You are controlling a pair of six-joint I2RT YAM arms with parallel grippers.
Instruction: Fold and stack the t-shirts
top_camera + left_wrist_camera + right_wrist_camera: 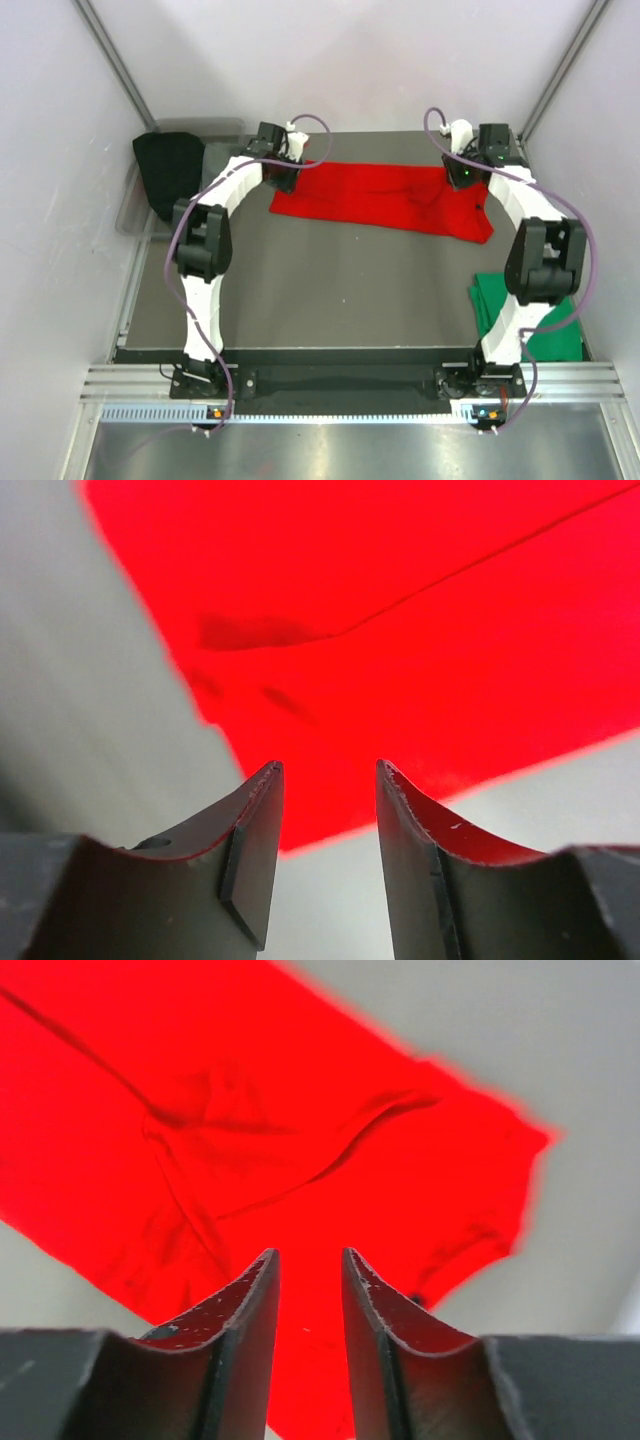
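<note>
Red t-shirt [380, 205]: soft plain cloth, lay as a long band across the far part of the table, its right end wider and creased
Green t-shirt [557, 340]: flat bundle at the near right edge of the table, partly hidden by the right arm, well apart from the red one
Table [330, 285]: dark grey, matte, flat
Bin [128, 215]: clear plastic, at the far left corner, held a bunched black cloth [168, 172]
Left gripper [328, 770]: dark fingers parted, nothing between them, above the band's left edge
Right gripper [308, 1255]: fingers parted by a narrower gap, also empty, above the band's right end
Wrist views only: a thin fold line across the red cloth on the left; wrinkles and a jutting hemmed corner on the right; whether fingertips touched the cloth could not be told
Top view only: showed the green bundle, the bin and its black cloth
</note>
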